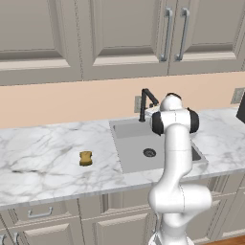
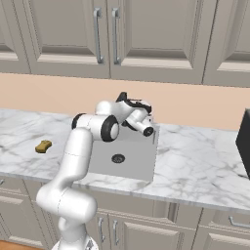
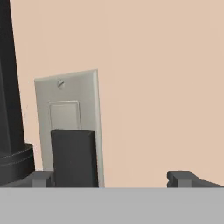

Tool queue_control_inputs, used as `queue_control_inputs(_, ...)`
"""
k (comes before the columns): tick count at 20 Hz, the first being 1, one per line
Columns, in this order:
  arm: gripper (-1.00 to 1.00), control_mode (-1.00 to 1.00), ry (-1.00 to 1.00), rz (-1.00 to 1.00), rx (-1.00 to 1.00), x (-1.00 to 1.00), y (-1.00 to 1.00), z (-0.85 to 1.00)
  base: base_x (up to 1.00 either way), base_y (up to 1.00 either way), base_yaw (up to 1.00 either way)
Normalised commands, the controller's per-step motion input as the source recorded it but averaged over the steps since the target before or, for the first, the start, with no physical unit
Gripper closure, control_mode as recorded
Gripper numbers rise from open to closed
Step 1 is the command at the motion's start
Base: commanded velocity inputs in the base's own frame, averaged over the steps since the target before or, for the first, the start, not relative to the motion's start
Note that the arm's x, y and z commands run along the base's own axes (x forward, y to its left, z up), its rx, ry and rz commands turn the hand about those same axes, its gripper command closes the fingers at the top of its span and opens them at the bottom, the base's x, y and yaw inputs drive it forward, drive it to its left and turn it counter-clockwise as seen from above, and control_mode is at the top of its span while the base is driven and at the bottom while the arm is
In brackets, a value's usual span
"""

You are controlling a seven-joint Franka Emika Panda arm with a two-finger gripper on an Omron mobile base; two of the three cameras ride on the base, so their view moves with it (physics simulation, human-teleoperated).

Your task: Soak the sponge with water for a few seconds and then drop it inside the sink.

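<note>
White marble counter (image 1: pixel 43 158), sponge (image 1: pixel 85 158) left of sink (image 1: pixel 131 143), fingers (image 3: pixel 111 179) spread wide, empty.

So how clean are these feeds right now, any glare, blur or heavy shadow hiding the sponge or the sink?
Left base view: flat, even light, no glare; sponge sharp, with a faint shadow on the counter; the arm covers the sink's right side. Right base view: equally even, sponge small but distinct. Hand view: slightly soft at close range, gripper facing the wall plate.
</note>
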Motion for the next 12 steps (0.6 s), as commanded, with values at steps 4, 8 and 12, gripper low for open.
queue_control_inputs(4,-1.0,-1.0,0.0,-0.01,0.0,0.28,0.0,-0.06,0.0,0.0,0.0)
queue_control_inputs(8,-1.0,-1.0,0.01,-0.03,0.0,0.33,0.0,0.0,0.0,0.0,0.0)
queue_control_inputs(12,-1.0,-1.0,0.02,-0.06,0.0,0.24,0.0,0.0,0.0,0.0,0.0)
